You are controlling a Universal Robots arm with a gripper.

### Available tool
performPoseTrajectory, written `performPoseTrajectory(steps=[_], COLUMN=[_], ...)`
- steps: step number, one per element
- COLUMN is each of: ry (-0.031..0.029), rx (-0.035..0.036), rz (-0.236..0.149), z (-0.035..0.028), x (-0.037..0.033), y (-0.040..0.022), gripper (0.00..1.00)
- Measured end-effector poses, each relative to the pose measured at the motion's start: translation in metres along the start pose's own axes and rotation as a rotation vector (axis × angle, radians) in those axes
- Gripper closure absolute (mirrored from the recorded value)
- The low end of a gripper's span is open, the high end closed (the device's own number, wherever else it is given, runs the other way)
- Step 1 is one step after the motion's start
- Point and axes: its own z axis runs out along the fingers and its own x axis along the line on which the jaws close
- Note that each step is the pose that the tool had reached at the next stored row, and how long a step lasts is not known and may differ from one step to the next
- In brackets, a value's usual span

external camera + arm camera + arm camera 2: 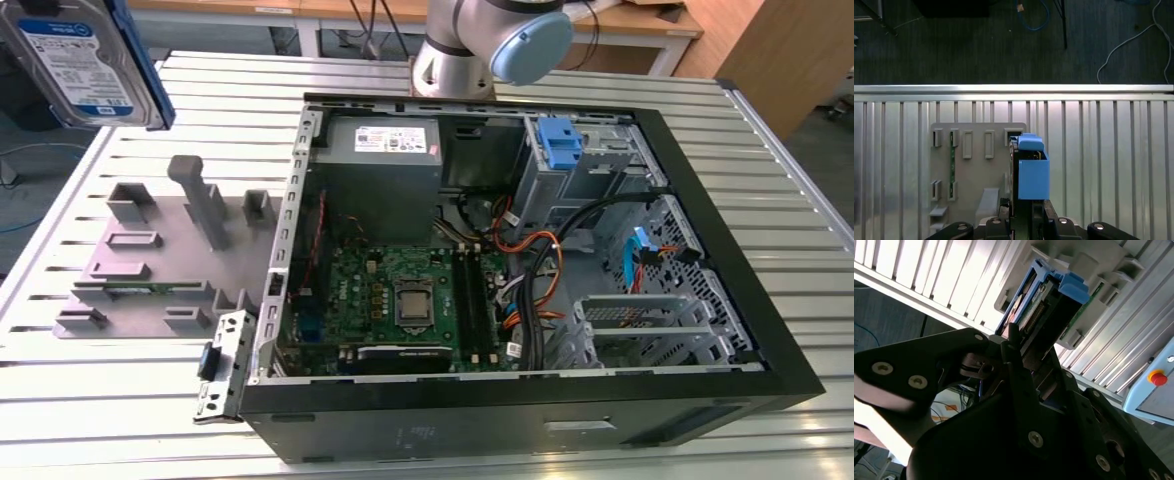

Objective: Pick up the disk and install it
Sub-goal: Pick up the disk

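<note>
Table (120, 420): long ribbed aluminium slats, bright and reflective, with narrow grooves between them.
Computer case (787, 340): black metal tower lying on its side on the table, side panel off, toward the exterior view's right.
Fixture plate (147, 270): flat matte grey slab with square posts and rectangular slots, on the slats just beside the case.
Arm (487, 40): smooth silver tube with a pale blue rounded joint cap, behind the case.
Motherboard (400, 290): green, flat on the case floor, with orange and black cables beside it.
Power supply (387, 150): grey box with a white label, in the case's far corner.
Disk (80, 60): flat silver rectangle with a white-and-blue label and blue plastic rails, raised clear of the table at the exterior view's upper left, well apart from the case.
Gripper (1029, 345): black bolted fingers clamped on the disk's edges in both wrist views.
</note>
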Motion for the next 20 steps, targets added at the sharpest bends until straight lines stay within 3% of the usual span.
performPoseTrajectory(steps=[11, 20], ry=[0.0, 0.0001], rx=[-0.0001, 0.0], rz=[0.0, 0.0], z=[-0.02, -0.0211], x=[-0.0008, -0.0008], y=[0.0003, 0.0003], gripper=[0.65, 0.65])
